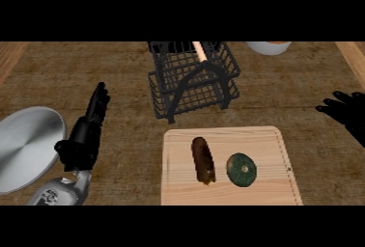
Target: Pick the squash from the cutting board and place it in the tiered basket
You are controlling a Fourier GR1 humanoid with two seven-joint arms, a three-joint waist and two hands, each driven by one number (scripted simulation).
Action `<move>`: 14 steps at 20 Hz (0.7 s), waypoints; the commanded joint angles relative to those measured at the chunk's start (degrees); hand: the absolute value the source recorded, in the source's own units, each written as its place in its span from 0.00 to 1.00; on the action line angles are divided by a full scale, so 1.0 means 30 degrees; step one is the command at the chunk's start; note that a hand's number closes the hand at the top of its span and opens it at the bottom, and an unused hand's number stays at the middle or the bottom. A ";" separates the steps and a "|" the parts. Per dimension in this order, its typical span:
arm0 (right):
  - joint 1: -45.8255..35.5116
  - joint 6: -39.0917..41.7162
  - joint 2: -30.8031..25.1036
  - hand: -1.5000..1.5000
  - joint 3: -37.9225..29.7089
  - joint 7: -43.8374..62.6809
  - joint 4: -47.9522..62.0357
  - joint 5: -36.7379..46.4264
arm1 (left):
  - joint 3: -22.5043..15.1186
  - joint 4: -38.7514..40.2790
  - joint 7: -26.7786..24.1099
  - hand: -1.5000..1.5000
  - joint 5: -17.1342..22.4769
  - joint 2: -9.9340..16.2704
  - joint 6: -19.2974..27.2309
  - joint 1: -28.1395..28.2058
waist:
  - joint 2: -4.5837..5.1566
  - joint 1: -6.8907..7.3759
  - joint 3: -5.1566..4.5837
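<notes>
Counter (299, 87): I see brown wood grain filling the whole frame; it carries everything else, and both of my hands sit above it at the sides
Cutting board (182, 185): pale wood, lower centre to lower right of the frame, lying flat with two items on it, side by side but apart
Tiered basket (191, 79): black wire, upper centre, just above the board's top edge; I judge it stands that near so the carry is short. Its pale stick-like handle shows above the tiers
Plate (25, 147): grey and round, at the left edge, partly behind my left forearm; it has no part in the task
Left hand (89, 123): left of centre, fingers straight and together, pointing to the top of the frame, holding nothing; it looks parked, well apart from the board
Right hand (347, 111): at the right edge, fingers spread and holding nothing, above and to the right of the board; I judge it the nearer hand for the pick
Brown item (203, 160): long and dark, centre of the board, lying lengthwise
Squash (242, 169): dark green and round, right half of the board, just beside the brown item, untouched; the pick is not yet begun
White bowl (269, 47): top edge, right of the basket, only partly in view
</notes>
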 commanded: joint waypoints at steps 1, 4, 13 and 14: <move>-0.1105 0.1946 -0.3126 0.00 -0.1918 -0.0490 -0.1798 0.3283 | 0.0455 0.0463 -0.0234 0.50 0.0140 0.0170 -0.0212 -0.0058 | -0.0165 -0.0291 -0.0055; -0.1772 0.1901 -0.4055 0.00 -0.2431 -0.0497 -0.4672 0.6404 | 0.0325 0.0457 -0.0311 0.50 0.0249 0.0059 -0.0343 0.0300 | -0.0274 -0.0281 -0.0048; -0.1043 -0.0227 -0.3876 0.00 -0.1882 0.0541 -1.3755 1.4076 | 0.0139 0.1088 -0.1026 0.50 -0.0002 -0.0500 -0.0514 0.0641 | -0.0192 -0.0173 -0.0056; -0.0829 -0.0530 -0.3458 0.00 -0.1555 0.0723 -1.4447 1.4801 | 0.0229 0.0968 -0.0392 0.50 -0.0472 -0.0650 0.0032 -0.0220 | -0.0165 -0.0109 -0.0043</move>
